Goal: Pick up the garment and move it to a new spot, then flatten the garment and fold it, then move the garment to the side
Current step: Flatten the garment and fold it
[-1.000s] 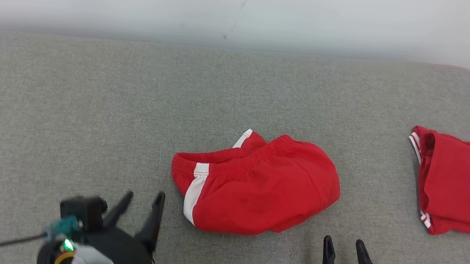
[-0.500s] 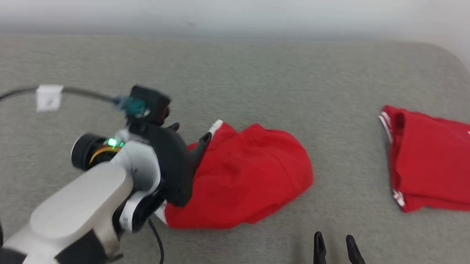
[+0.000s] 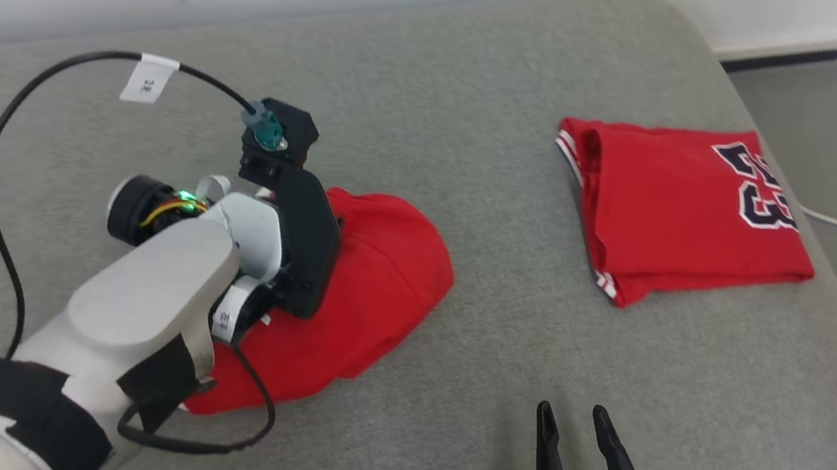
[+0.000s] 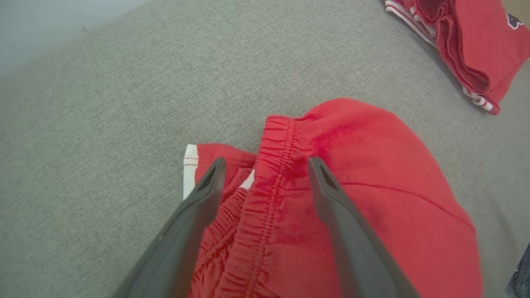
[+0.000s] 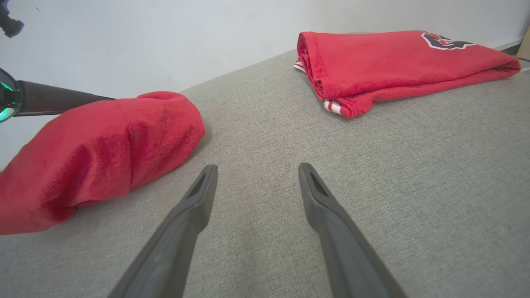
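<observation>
Left fingers [image 4: 333, 207] astride waistband of red shorts [image 4: 372, 165]; jersey [image 3: 682, 204] (perhaps "23") apart.

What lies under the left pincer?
The red shorts: their elastic waistband lies below the open left pincer. The shorts cover the grey cushion beneath.

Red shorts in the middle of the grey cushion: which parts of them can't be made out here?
- Head view: the crumpled red elastic-waisted shorts have their waistband side covered by the robot's pale left forearm.
- Left wrist view: their lower part is cut off by the bottom edge. It is unclear whether the open left jaws touch the cloth.
- Right wrist view: one end runs off the left edge.
</observation>
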